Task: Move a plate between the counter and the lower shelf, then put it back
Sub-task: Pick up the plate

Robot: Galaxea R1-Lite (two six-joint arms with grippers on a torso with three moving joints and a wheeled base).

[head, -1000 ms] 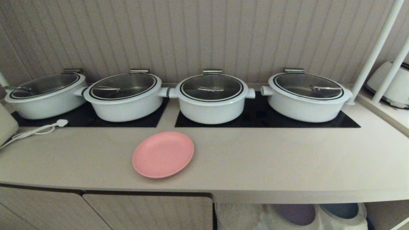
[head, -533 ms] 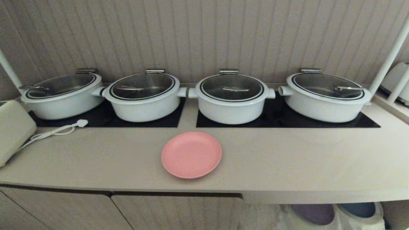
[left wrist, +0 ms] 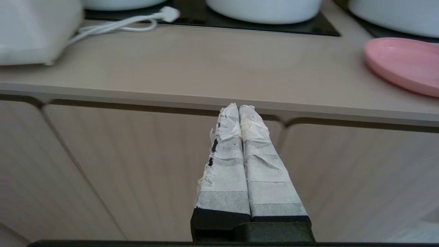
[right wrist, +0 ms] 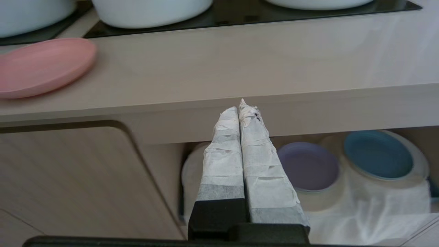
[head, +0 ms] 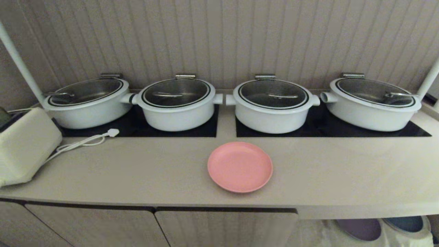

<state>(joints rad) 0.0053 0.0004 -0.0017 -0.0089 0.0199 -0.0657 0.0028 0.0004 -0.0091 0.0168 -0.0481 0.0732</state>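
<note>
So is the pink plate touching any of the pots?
Apart. The head view shows bare counter between the plate and the nearest pot, which sits farther back.

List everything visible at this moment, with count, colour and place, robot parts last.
plate: one, pink, on the counter near its front edge
pots: four, white with glass lids, in a row on the black hob panels
appliance: one, cream, counter's left end, white cord beside it
purple plate: one, on the lower shelf
blue plate: one, lower shelf, beside the purple one
cabinet doors: beige, under the counter
left gripper: shut, empty, before the doors
right gripper: shut, empty, before the shelf opening
</note>
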